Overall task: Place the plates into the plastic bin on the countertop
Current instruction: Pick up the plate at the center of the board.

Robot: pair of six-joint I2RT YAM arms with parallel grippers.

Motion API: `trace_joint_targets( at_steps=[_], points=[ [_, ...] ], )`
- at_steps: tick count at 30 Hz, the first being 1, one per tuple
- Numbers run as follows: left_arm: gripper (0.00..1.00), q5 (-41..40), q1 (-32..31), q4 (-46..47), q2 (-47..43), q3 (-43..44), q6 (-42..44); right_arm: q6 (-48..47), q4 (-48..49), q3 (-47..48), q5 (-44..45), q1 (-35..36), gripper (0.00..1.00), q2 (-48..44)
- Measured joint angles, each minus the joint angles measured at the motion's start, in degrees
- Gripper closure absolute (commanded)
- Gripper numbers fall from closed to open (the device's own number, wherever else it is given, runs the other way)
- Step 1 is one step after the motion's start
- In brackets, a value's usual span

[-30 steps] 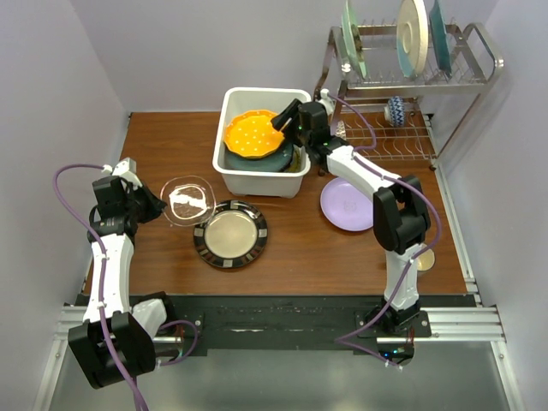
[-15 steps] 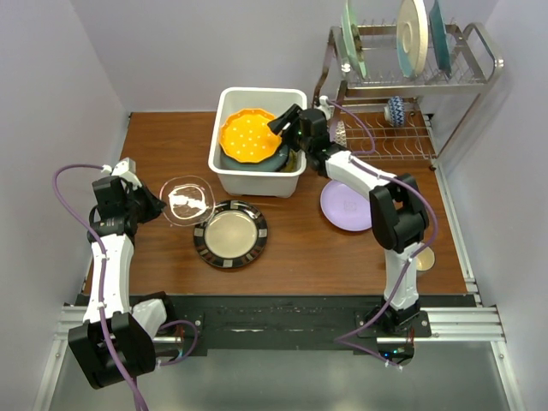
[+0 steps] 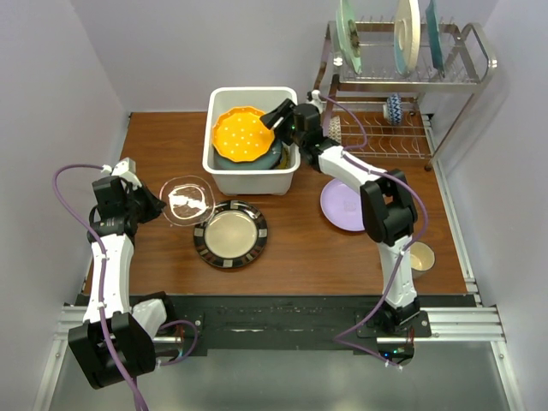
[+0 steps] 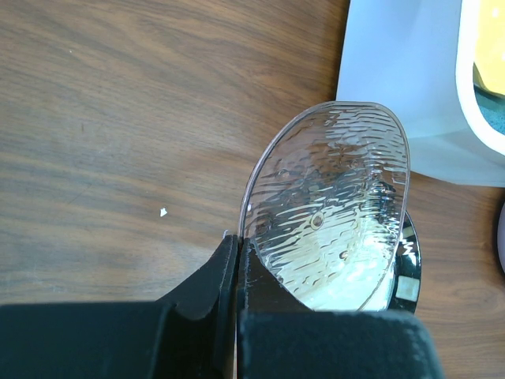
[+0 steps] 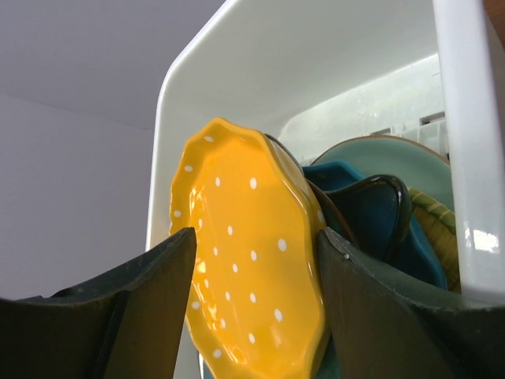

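Item one, the bin [image 3: 253, 91]: we log it at 12 o'clock on the countertop [image 3: 300, 253], white and upright. Inside it we count the orange plate [image 3: 241, 133], on top with its dotted face showing, and teal plates [image 5: 367, 217] stacked behind it

Item two, the right gripper [image 3: 279, 115]: we find it over the bin's 3 o'clock rim, at the orange plate's edge. Its jaws stand wide. In the wrist view the plate shows in the gap beyond the fingers [image 5: 142, 308], with nothing pinched

Item three, the left gripper [image 3: 160, 205]: we place it at 9 o'clock on the countertop, jaws narrow and clamped on the rim of the glass plate [image 3: 188, 199], which sits just beside the striped plate [image 3: 229, 233]

Outside the bin we list three: the glass plate, the striped plate at 6 o'clock of the bin, and the lilac plate [image 3: 342, 205] at 4 o'clock of it

Also noted: a rack [image 3: 411, 77] at 2 o'clock and a mug [image 3: 420, 255] at 4 o'clock
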Motion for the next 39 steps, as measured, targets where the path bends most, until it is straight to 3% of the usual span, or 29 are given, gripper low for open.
trace_joint_targets(
  at_steps=[17,28,39],
  points=[
    [1.00,0.02,0.00,0.02,-0.02,0.00,-0.02,5.14,17.00,-11.74,-5.07,-0.33,0.34,-4.22],
    [1.00,0.02,0.00,0.02,-0.11,0.00,-0.02,6.01,16.17,-16.17,-5.49,-0.02,0.37,-7.91],
    [1.00,0.07,0.00,0.02,-0.11,0.00,-0.02,4.55,10.99,-18.91,-2.16,1.64,0.34,-11.87]
  ],
)
